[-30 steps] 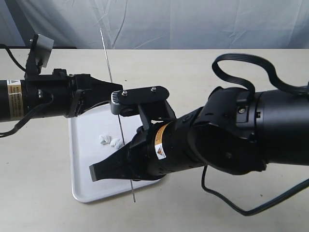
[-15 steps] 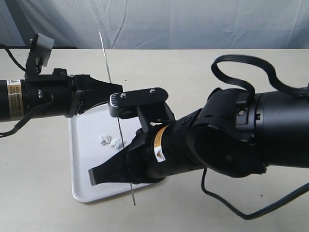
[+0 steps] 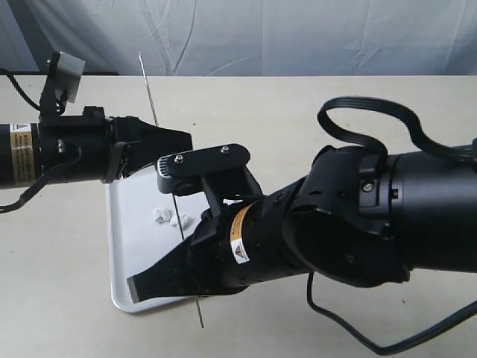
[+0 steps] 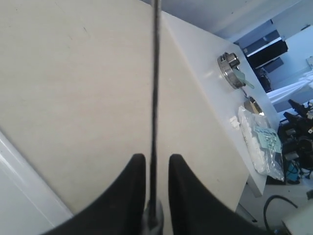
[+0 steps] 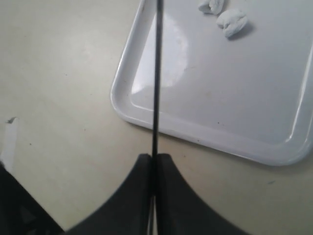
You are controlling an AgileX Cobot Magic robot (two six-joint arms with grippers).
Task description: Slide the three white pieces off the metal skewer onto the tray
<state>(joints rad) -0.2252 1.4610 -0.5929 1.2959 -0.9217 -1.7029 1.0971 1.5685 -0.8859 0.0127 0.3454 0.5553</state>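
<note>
The metal skewer [image 3: 149,89] runs steeply from above the left arm down past the tray's near edge. My right gripper [image 3: 141,283] is shut on the skewer's lower part [image 5: 157,73], and its jaws meet around the rod [image 5: 154,156]. My left gripper [image 3: 186,138] stands around the upper part, slightly open, with the skewer [image 4: 155,73] passing freely between the fingers [image 4: 156,159]. A blurred grey lump sits on the rod deep between them. The white pieces [image 3: 170,218] lie close together on the white tray [image 3: 130,224]. The right wrist view shows them [image 5: 232,23] off the rod on the tray [image 5: 220,88].
The right arm's bulky body and black cable [image 3: 373,112] fill the table's right half and hang over the tray's right side. Pale cloth hangs behind the table. Past the table's edge in the left wrist view are metal parts [image 4: 230,66] and a plastic bag [image 4: 261,142].
The right gripper has moved slightly toward the tray's near edge and to the left with the skewer. The rod's top has shifted left, and its tip reaches further past the tray's near edge. The left arm has barely moved.
</note>
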